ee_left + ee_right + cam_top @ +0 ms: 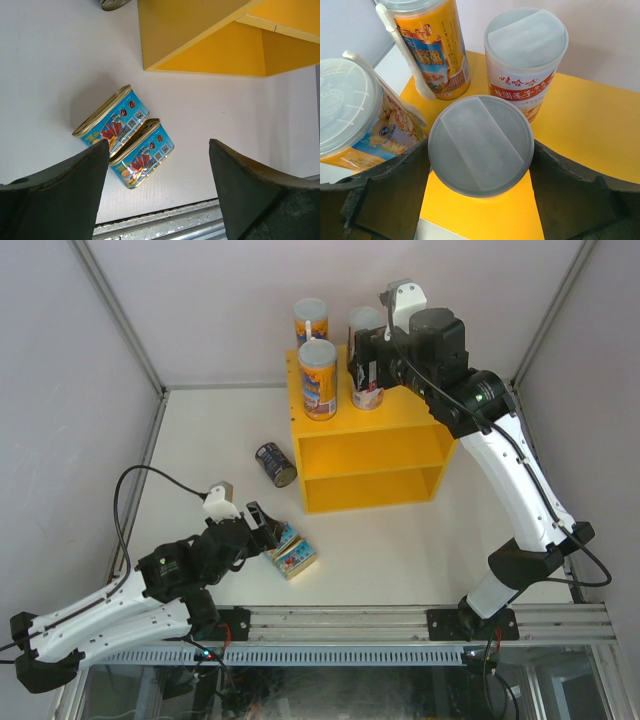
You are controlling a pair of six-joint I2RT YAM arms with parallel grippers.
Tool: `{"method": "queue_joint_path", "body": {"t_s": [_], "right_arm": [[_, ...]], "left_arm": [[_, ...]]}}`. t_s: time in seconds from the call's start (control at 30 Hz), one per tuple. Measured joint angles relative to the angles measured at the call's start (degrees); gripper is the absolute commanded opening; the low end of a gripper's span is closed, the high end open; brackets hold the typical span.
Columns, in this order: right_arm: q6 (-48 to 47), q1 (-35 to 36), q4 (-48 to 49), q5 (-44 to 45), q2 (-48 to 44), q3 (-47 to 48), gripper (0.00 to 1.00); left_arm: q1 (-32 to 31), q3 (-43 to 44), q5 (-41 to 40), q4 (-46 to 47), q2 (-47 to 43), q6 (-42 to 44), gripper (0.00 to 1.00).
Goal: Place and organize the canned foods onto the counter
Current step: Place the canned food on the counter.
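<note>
— What has the right gripper (480,150) got?
— Its jaws are open around the front short tube (470,132) at the rim, a finger (385,195) on each side, above the top of the counter (370,455)
— And the other tubes?
— All upright on that same top. The back short tube (526,65) stands just behind the front one. The front tall tube (350,120) is to its left, near the front left corner, and the back tall tube (432,50) is at the far left corner. Each tall one carries a white spoon (403,52) against its side
— The left gripper (159,150)?
— Jaws wide, holding nothing, well above the table (420,540) and aimed at the two tins (125,132). Those lie side by side, long edges touching, near the counter's front left corner but not against it. In the wrist view one finger overlaps the nearer tin; contact I cannot judge
— The can (276,463)?
— On its side on the table, left of the counter, beyond the tins, apart from both
</note>
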Motion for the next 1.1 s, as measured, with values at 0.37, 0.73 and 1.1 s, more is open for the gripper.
{"method": "queue_joint_path", "body": {"t_s": [0.37, 0.73, 1.1], "right_arm": [[0.0, 0.1, -0.1, 0.2, -0.3, 0.0, 0.76], [0.0, 0.7, -0.1, 0.4, -3.3, 0.0, 0.77], [-0.3, 3.5, 0.0, 2.1, -6.1, 0.0, 0.77]], "left_arm": [[0.0, 0.0, 0.0, 0.0, 0.0, 0.0, 0.85], [0.6, 0.0, -0.2, -0.4, 0.7, -2.1, 0.86], [1.0, 0.0, 0.0, -3.4, 0.0, -5.9, 0.86]]}}
